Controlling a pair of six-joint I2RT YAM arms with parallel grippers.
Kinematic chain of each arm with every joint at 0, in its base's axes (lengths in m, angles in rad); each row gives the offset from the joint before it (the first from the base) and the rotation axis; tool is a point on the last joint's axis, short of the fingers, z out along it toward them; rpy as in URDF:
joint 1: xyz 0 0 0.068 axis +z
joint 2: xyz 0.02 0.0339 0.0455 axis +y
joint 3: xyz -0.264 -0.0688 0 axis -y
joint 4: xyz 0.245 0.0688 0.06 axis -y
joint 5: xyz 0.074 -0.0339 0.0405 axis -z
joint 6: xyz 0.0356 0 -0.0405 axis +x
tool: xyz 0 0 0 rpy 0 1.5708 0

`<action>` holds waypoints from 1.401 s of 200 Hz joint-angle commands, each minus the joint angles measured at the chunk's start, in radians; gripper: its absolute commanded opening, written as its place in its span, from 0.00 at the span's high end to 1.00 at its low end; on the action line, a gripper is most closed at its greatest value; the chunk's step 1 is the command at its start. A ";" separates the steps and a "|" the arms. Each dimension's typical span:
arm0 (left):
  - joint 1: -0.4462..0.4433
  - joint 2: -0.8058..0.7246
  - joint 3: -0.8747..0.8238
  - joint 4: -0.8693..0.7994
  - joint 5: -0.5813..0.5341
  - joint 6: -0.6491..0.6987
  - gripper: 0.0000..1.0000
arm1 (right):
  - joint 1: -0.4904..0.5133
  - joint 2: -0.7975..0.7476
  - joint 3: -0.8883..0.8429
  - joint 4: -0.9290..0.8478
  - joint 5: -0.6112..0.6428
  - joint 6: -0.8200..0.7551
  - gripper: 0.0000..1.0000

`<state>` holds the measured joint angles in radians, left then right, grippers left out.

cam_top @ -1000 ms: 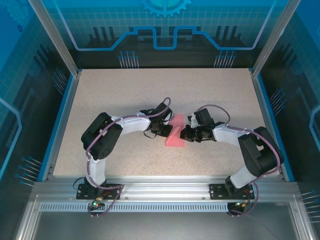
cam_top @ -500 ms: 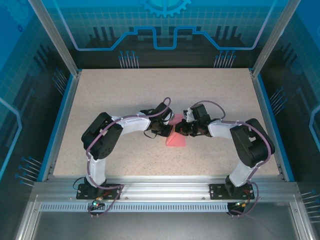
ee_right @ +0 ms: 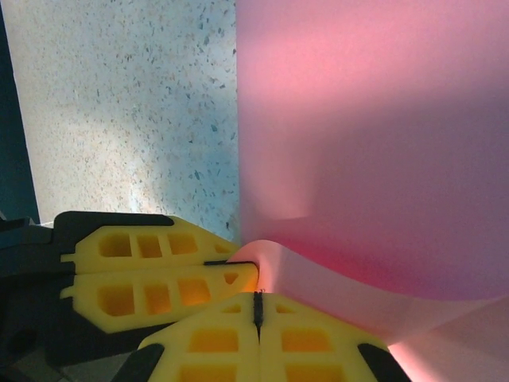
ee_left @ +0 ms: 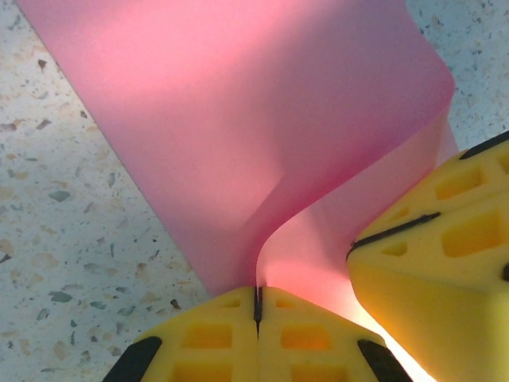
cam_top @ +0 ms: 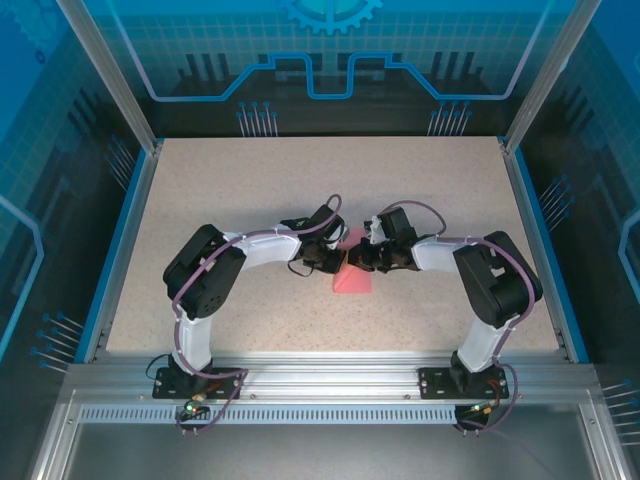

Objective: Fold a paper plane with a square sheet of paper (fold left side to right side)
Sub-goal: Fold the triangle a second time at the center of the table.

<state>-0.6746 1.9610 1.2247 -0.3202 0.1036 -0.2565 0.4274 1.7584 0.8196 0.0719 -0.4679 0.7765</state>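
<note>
The pink paper (cam_top: 352,281) lies at the middle of the table (cam_top: 240,190), a little nearer the near edge than the far one. Both arms bend inward to meet over its far part. In the top view the left gripper (cam_top: 338,260) and the right gripper (cam_top: 357,261) sit tip to tip, just beside each other. The near part of the paper shows flat on the table as a pink wedge.

From the left wrist, the left gripper's yellow fingers (ee_left: 227,317) are pressed together, with a thin edge of the paper caught in the seam between them. From that seam the paper rises and curls over, while the rest lies flat on the speckled table. The right gripper's fingers (ee_left: 413,310) sit just to the right, against the curled paper.

From the right wrist, the right gripper's fingers (ee_right: 288,317) are shut with nothing between them, against the raised edge of the paper, which bows up from the flat part. The left gripper's fingers (ee_right: 171,274) lie just to the left, their tips touching the same curl.
</note>
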 commanded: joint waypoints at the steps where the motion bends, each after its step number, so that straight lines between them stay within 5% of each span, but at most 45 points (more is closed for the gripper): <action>1: 0.001 0.041 0.007 -0.032 0.027 0.018 0.97 | 0.013 0.011 0.027 -0.067 0.029 -0.042 1.00; 130: -0.001 0.041 0.016 -0.043 0.018 0.020 0.95 | 0.013 0.032 0.035 -0.162 0.093 -0.074 1.00; 227: 0.015 -0.116 -0.019 -0.096 -0.038 0.007 0.68 | 0.012 0.028 0.010 -0.196 0.127 -0.068 1.00; 280: 0.023 -0.213 -0.101 -0.074 0.216 -0.038 0.66 | 0.011 0.022 0.013 -0.198 0.124 -0.068 1.00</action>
<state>-0.6567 1.7744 1.1610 -0.3843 0.1478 -0.2649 0.4320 1.7714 0.8398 -0.0589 -0.3809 0.7170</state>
